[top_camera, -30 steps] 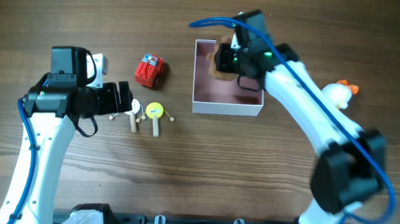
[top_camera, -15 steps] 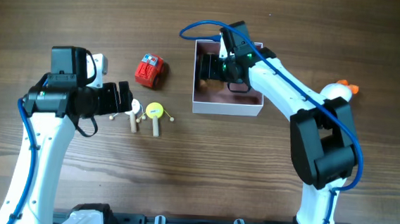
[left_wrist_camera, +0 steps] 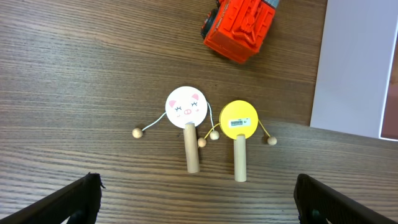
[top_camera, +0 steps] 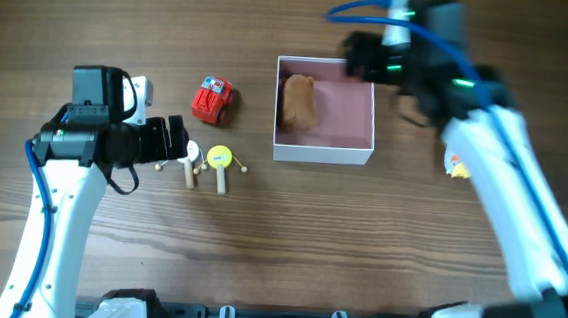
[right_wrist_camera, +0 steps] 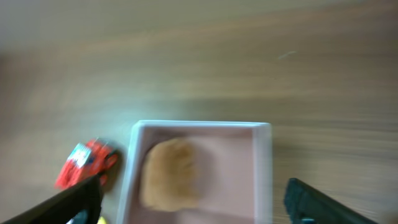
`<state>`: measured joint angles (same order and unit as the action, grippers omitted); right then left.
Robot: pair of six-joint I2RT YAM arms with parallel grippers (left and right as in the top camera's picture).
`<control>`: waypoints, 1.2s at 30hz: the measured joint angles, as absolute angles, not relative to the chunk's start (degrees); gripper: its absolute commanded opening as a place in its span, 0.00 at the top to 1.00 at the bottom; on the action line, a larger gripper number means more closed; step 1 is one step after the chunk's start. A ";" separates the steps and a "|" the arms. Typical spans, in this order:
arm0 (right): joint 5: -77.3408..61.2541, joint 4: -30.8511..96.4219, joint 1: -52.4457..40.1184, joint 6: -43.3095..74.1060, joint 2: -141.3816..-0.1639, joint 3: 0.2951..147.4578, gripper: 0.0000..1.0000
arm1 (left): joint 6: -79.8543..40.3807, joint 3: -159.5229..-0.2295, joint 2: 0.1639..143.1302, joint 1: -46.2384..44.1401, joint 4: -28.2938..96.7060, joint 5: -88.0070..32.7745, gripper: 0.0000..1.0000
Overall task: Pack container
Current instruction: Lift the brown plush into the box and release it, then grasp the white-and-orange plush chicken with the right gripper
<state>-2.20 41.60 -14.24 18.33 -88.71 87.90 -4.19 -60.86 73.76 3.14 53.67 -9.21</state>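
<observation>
The container (top_camera: 343, 111), a white-walled square box with a pink floor, stands at the table's middle. A brown soft lump (top_camera: 298, 100) lies in its left half. My right gripper (top_camera: 359, 60), blurred, hovers open above the box's far rim and holds nothing. In the right wrist view the container (right_wrist_camera: 202, 126) and the brown lump (right_wrist_camera: 171, 174) lie below the right gripper (right_wrist_camera: 193, 202). My left gripper (top_camera: 177, 140) is open beside two small handled drums, one pig-faced (left_wrist_camera: 186, 107) and one yellow (left_wrist_camera: 239, 118). They lie just ahead of the left gripper (left_wrist_camera: 199, 200).
A red toy car (top_camera: 212, 100) sits left of the box and shows again as the red car (left_wrist_camera: 241, 25) in the left wrist view. A white and orange duck toy (top_camera: 456, 169) peeks out from under my right arm, right of the box.
My right gripper opened, left the brown lump in the container and rose back toward the far right. The left arm has not moved.
</observation>
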 measured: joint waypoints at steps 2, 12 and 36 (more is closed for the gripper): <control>0.10 44.86 -9.80 18.09 -85.95 88.38 0.00 | -4.19 -60.86 73.76 3.14 53.67 -9.21 0.00; 3.92 52.82 10.85 18.35 -93.03 84.62 0.00 | -4.19 -60.86 73.76 3.14 53.69 -9.21 0.00; 3.75 50.33 14.20 25.12 -117.01 81.56 0.69 | -4.19 -60.86 73.84 3.14 53.67 -9.21 0.00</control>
